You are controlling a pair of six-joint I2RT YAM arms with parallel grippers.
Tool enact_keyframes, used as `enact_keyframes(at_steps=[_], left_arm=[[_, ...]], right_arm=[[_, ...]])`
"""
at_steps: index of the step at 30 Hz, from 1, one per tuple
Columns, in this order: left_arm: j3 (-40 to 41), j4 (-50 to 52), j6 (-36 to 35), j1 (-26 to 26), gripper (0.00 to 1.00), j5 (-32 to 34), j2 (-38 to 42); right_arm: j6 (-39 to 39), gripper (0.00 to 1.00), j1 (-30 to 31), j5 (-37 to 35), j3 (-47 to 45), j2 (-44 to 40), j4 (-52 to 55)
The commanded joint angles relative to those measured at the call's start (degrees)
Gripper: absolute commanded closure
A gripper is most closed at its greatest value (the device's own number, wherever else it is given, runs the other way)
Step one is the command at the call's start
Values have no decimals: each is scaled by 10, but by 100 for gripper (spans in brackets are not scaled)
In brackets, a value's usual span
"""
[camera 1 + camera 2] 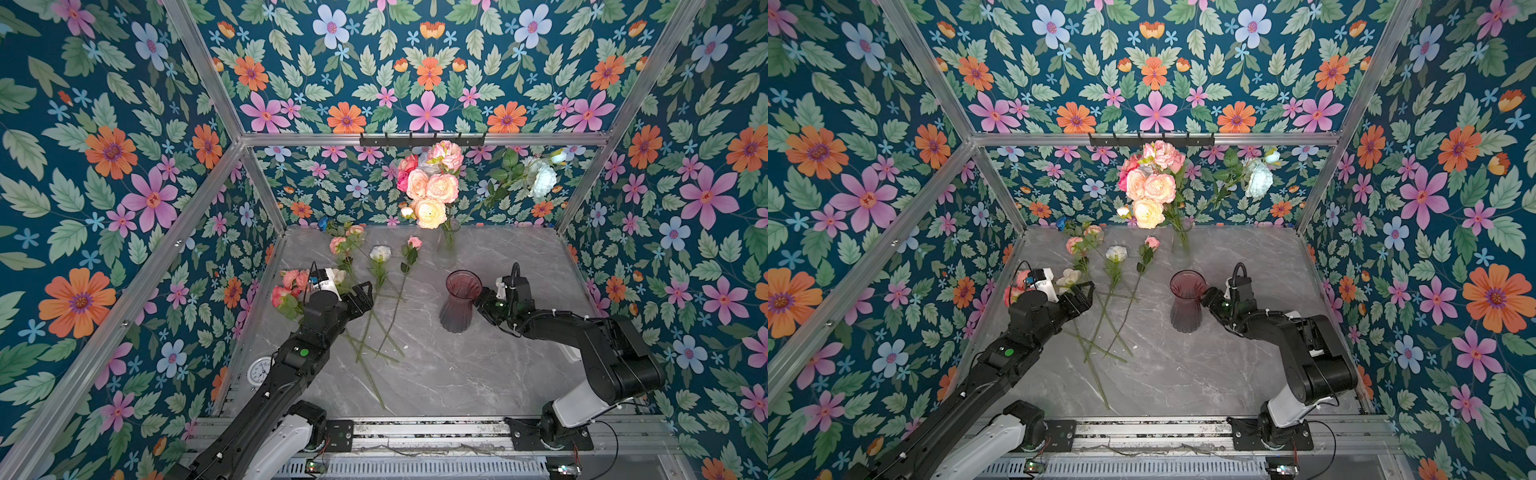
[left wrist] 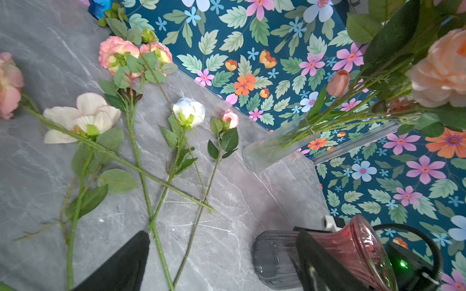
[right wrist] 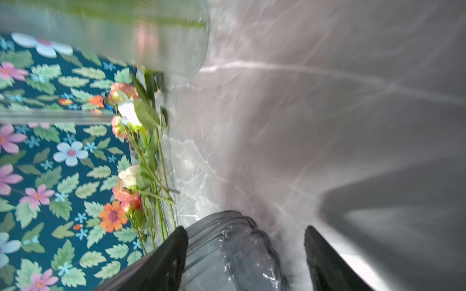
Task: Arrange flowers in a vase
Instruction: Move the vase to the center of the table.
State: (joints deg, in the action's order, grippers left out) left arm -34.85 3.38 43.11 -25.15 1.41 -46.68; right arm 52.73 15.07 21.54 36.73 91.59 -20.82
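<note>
Left pincer: the left pincer [image 1: 360, 296] is spread wide and holds nothing. It hangs over the crossed stems, probably so that one stem can be singled out.
Right pincer: the right pincer [image 1: 482, 300] has its jaws on either side of the pink vase [image 1: 459, 305]. The jaws have closed on the glass and grip it.
Pink vase: it stands upright and looks empty, right of the desk's middle. The right arm is likely there to steady it while a stem goes in.
Loose flowers: the loose flowers [image 1: 380, 253] lie flat on the left half of the desk [image 1: 457, 374], with their heads toward the far edge and their stems overlapping. The stem ends point toward the near edge, within the left arm's reach.
Blue flower: the blue flower [image 2: 100, 6] lies in the far left corner.
Clear vase: the clear vase [image 1: 448, 245] stands at the far edge and holds a full bouquet [image 1: 432, 183], out of the way of both arms.
Step in hand: picking a stem for the pink vase, which has not yet been done.
</note>
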Motion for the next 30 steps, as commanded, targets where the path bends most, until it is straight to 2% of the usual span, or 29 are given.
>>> enact_keyframes(at_steps=[1, 4, 6, 9, 12, 15, 17, 18, 19, 22, 27, 30], left_arm=[[-5, 49, -11, 3, 8, 44, 4], [-4, 72, -2, 15, 9, 61, -17], [-3, 76, 1, 47, 13, 35, -55], [24, 8, 24, 109, 19, -33, -109], [7, -50, 41, 124, 24, -43, -176], [-35, -108, 57, 124, 39, -64, -260], [-68, -96, 72, 124, 54, -63, -306], [-79, -69, 83, 122, 55, -49, -318], [-86, -36, 94, 122, 55, -33, -322], [-70, 61, 111, 122, 41, 42, -277], [-24, 171, 140, 122, 38, 100, -165], [5, 187, 159, 123, 37, 96, -157]], right_arm=[[7, 27, 49, -28, 13, 8, -19], [0, 27, 85, -44, 25, 18, -12], [-5, 27, 102, -46, 31, 16, -5], [-25, 26, 107, -83, 35, -10, 44], [-60, 26, 107, -156, 22, -77, 105], [-89, 27, 107, -204, 9, -151, 150], [-106, 27, 107, -225, 4, -194, 181], [-113, 27, 107, -231, 1, -214, 194], [-119, 27, 107, -234, -1, -230, 206], [-126, 27, 107, -243, -21, -284, 223], [-130, 27, 107, -255, -44, -333, 219], [-134, 27, 107, -254, -46, -337, 211]])
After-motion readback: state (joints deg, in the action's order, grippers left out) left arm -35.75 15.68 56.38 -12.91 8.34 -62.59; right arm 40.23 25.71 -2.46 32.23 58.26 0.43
